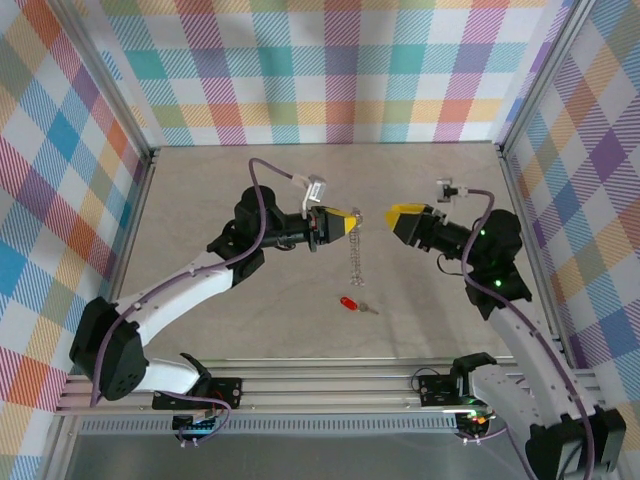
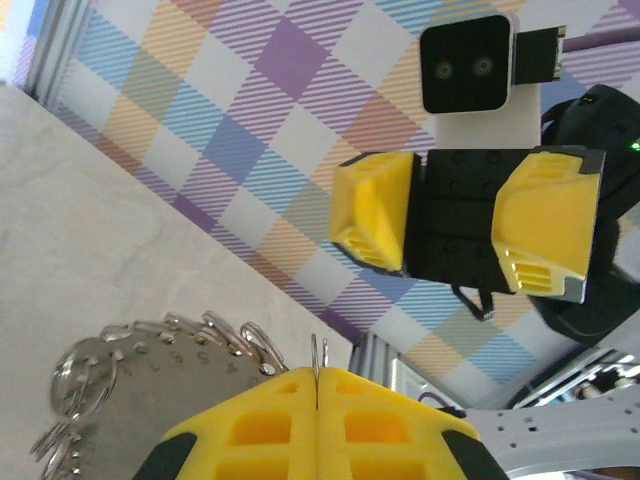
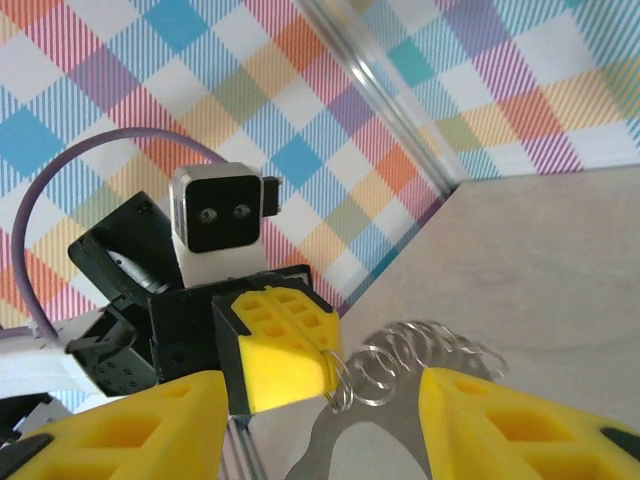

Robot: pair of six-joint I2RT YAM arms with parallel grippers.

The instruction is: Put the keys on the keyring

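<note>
left gripper (image 2: 317,388) clamps keyring (image 2: 135,372) | right gripper (image 3: 325,400) agape | key (image 1: 350,303) on table (image 1: 200,200)

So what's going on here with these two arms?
The left gripper is shut on the rim of the keyring, holding it out between the two arms. The right gripper faces it with its jaws open, holding nothing. The small red-headed key lies on the table just below them, not yet on the ring.
</note>
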